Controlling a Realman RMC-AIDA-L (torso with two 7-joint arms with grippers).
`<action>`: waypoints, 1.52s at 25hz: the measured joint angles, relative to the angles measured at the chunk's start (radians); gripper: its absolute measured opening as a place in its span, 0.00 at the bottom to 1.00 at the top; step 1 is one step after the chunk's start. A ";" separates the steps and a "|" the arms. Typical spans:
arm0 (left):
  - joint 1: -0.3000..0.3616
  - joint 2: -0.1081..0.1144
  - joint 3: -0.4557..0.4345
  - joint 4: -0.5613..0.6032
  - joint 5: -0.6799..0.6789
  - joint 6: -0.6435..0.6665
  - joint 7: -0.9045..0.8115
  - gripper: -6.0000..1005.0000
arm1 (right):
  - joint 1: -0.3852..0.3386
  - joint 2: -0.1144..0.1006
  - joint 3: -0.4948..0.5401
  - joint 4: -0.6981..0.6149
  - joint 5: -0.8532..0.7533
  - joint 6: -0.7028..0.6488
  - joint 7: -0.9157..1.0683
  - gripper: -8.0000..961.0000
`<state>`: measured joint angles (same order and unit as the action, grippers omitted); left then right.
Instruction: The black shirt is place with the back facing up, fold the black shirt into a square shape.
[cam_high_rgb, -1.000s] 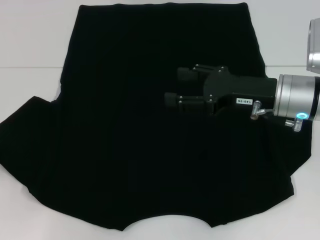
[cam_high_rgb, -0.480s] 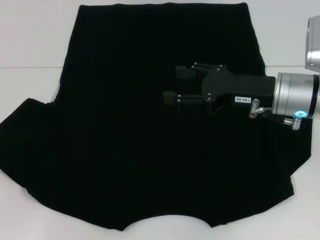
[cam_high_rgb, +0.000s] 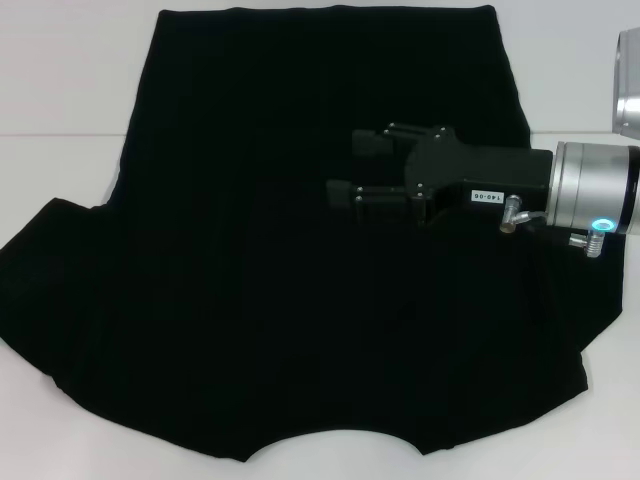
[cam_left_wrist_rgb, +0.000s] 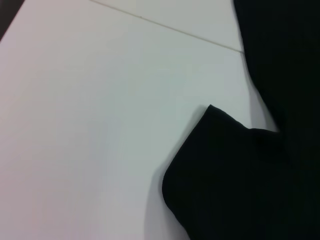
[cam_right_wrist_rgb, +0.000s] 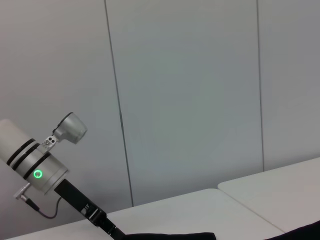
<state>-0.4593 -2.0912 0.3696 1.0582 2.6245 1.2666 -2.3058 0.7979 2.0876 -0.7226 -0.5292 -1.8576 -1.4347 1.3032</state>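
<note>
The black shirt (cam_high_rgb: 260, 260) lies spread flat on the white table (cam_high_rgb: 60, 80), hem at the far side, neck cutout at the near edge, sleeves out to both sides. No lettering shows on the shirt. My right gripper (cam_high_rgb: 352, 170) hovers over the shirt's right-middle part, fingers pointing left, open and empty. My left gripper is out of the head view; the right wrist view shows the left arm (cam_right_wrist_rgb: 35, 165) and its black gripper body (cam_right_wrist_rgb: 95, 217), fingers cut off. The left wrist view shows the shirt's left sleeve (cam_left_wrist_rgb: 240, 180) on the table.
The table has a seam line (cam_high_rgb: 60, 135) across its far part. Bare white table lies left of the shirt (cam_left_wrist_rgb: 90, 125) and at the far right (cam_high_rgb: 570, 90). A grey wall (cam_right_wrist_rgb: 190, 90) stands behind.
The right gripper has stayed in place over the shirt. The left sleeve's upper corner has slid a little outward to the left.
</note>
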 joint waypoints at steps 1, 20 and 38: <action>0.000 0.000 -0.001 0.000 0.000 0.000 0.000 0.01 | 0.000 0.000 0.000 0.000 0.000 0.000 -0.001 0.89; -0.014 0.006 -0.018 -0.001 -0.002 0.010 0.004 0.01 | 0.000 0.002 0.002 0.000 0.000 0.004 -0.005 0.89; -0.191 -0.016 0.278 -0.106 -0.218 0.050 0.091 0.04 | -0.034 -0.005 0.011 -0.008 0.002 -0.007 -0.005 0.89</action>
<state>-0.6499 -2.1069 0.6478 0.9524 2.4069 1.3169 -2.2149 0.7642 2.0825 -0.7114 -0.5377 -1.8553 -1.4414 1.2987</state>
